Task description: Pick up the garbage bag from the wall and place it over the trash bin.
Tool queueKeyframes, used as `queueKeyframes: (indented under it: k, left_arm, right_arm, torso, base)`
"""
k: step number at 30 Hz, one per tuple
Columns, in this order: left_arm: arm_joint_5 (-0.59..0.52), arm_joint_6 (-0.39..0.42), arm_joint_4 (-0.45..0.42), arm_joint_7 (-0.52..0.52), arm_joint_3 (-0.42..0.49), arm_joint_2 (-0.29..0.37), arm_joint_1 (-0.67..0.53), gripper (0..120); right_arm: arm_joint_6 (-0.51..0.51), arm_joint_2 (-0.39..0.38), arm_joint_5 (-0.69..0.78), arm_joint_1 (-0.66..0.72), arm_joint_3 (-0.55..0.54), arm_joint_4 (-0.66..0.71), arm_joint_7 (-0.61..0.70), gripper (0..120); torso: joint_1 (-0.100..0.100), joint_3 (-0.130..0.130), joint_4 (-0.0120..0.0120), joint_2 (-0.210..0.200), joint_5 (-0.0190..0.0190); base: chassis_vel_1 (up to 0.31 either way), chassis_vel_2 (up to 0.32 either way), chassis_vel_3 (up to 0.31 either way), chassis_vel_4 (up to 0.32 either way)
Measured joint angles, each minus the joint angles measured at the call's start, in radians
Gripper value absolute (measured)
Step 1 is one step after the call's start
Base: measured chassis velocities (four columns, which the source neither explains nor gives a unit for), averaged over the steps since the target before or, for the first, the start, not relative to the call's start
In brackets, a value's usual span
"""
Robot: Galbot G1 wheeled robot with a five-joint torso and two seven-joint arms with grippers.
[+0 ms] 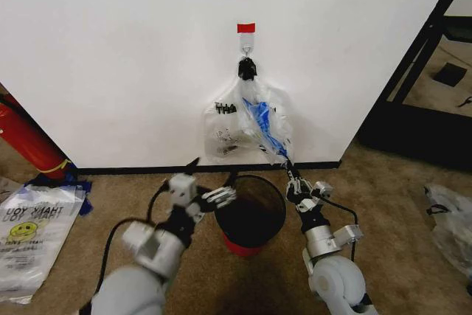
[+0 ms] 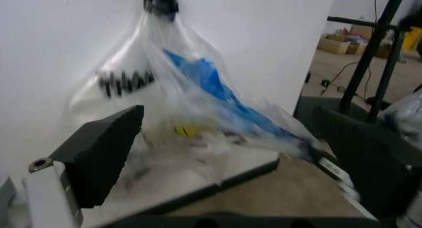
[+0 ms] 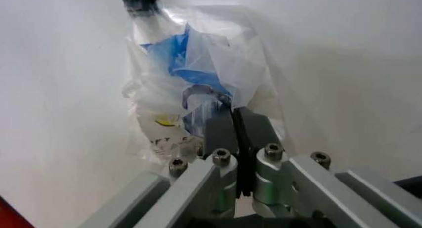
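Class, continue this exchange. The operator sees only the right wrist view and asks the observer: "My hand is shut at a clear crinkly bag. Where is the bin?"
Observer: The small round red bin stands on the carpet below the clear crinkly plastic bag, between the left hand and right hand.
Operator: Is the left hand open?
Observer: Yes, open, near the bin's rim.
Operator: What holds the bag up?
Observer: A metal hook under red tape on the white wall.

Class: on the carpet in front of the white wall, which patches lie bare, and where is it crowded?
Bare carpet lies between the red cylinder and the left gripper, and right of the right gripper. Crowded: around the red trash bin under the hanging clear garbage bag, and around the flat smiley bags.
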Motion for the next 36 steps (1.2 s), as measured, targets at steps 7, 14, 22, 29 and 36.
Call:
queueKeyframes:
  k: [7,14,22,29,36]
  left_arm:
    - [-0.136,0.102,0.109,-0.030,0.107,-0.047,-0.277,100]
    - [-0.281,0.268,0.218,-0.086,0.320,-0.073,-0.571,97]
    - [-0.260,0.263,0.361,-0.085,0.388,-0.127,-0.682,97]
    - [-0.216,0.260,0.416,-0.075,0.394,-0.137,-0.658,79]
    - [-0.250,0.261,0.453,-0.100,0.395,-0.177,-0.666,53]
  right_arm:
    - [0.003,0.025,-0.041,0.009,-0.008,-0.022,-0.001,0]
    - [0.013,0.033,-0.068,0.006,-0.007,-0.025,-0.011,0]
    - [0.020,0.033,-0.071,0.010,-0.017,-0.032,-0.020,0]
    - [0.019,0.021,-0.062,0.015,-0.018,-0.030,-0.021,0]
    - [0.018,0.024,-0.062,0.010,-0.020,-0.024,-0.021,0]
  torso:
    - [0.000,0.000,0.0011,0.000,-0.0001]
    - [0.000,0.000,0.0009,0.000,0.0003]
    - [0.000,0.000,0.0012,0.000,0.0002]
    - [0.000,0.000,0.0011,0.000,0.0000]
    - [0.000,0.000,0.0006,0.000,0.0002]
  base:
    - [0.000,0.000,0.000,0.000]
    - [0.000,0.000,0.000,0.000]
    - [0.000,0.000,0.000,0.000]
    - [0.000,0.000,0.000,0.000]
    - [0.000,0.000,0.000,0.000]
